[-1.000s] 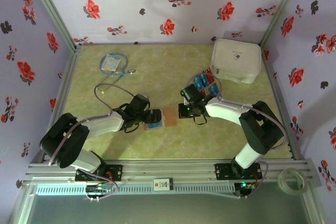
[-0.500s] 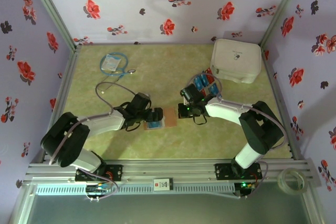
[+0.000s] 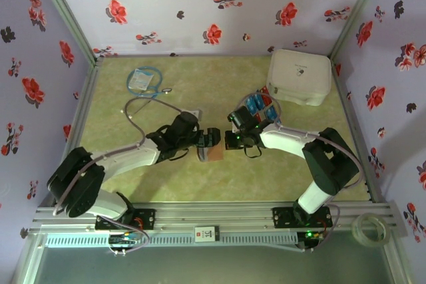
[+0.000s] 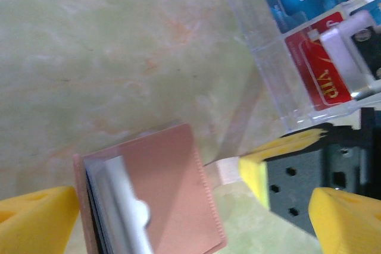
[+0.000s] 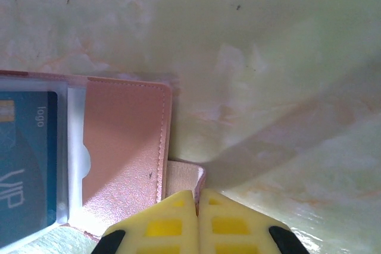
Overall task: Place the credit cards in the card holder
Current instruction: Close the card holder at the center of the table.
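Presently: clear tray [image 4: 262, 57], just beyond the card holder [image 5: 125, 141], stocking spare credit cards [image 4: 315, 78]; left gripper [image 4: 190, 224], released, straddling the holder; right gripper [image 5: 197, 203], clenched at its tab [image 5: 186, 173] — seemingly anchoring it; one blue card [image 5: 27, 165] sleeved.

We see a pale green marbled tabletop [image 3: 200, 91] bearing a brown leather-like card holder [image 5: 122, 141] at the tips of the right pincer [image 5: 197, 203], a clear plastic card tray [image 3: 261, 106] close beside it, and a white rounded case [image 3: 299, 76] farther off.

Lilac walls [image 3: 219, 24] printed with red and dark flowers. Pale green marbled table [image 3: 200, 78], metal rail [image 3: 219, 214] along near edge.
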Available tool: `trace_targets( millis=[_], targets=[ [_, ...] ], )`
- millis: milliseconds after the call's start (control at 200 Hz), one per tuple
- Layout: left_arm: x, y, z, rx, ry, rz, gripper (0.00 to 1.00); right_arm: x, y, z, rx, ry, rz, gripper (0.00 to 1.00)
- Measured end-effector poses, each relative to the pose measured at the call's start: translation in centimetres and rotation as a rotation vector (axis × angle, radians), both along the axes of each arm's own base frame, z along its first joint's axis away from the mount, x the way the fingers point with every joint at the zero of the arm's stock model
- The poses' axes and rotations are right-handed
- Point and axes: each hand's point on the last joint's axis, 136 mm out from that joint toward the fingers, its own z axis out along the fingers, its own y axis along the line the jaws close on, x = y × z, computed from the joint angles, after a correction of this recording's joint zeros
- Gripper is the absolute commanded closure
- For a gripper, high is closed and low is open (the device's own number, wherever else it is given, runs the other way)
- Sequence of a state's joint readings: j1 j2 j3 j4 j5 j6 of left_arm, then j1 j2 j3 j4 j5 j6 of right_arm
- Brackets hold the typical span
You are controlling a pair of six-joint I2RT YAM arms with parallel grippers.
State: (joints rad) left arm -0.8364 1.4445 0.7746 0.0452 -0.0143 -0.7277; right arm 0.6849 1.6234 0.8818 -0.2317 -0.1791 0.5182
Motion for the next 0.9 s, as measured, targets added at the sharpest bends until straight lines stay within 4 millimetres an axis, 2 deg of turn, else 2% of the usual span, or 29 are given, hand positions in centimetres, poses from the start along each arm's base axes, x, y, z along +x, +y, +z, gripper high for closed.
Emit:
trace_targets(
  millis=[140,295,650,900],
  targets=[
    [-0.2,-1.6,-0.8,-0.031,0.013,-0.002,0.0,0.1,-0.1,0.0,0.0,0.005,-0.017,0.74],
    [0.2,-2.5,-0.9,-0.084,0.008,0.024,0.0,0.9,-1.0,0.2,0.006,0.003,-0.051,0.63],
    [0.1,-3.1,-2.7,-0.109,0.022,0.068,0.0,2.5,-4.4,3.7,0.059,-0.069,-0.148,0.59],
    [-0.2,-2.8,-5.3,-0.084,0.047,0.096,0.0,2.1,-5.9,4.1,0.056,-0.067,-0.181,0.59]
  ],
)
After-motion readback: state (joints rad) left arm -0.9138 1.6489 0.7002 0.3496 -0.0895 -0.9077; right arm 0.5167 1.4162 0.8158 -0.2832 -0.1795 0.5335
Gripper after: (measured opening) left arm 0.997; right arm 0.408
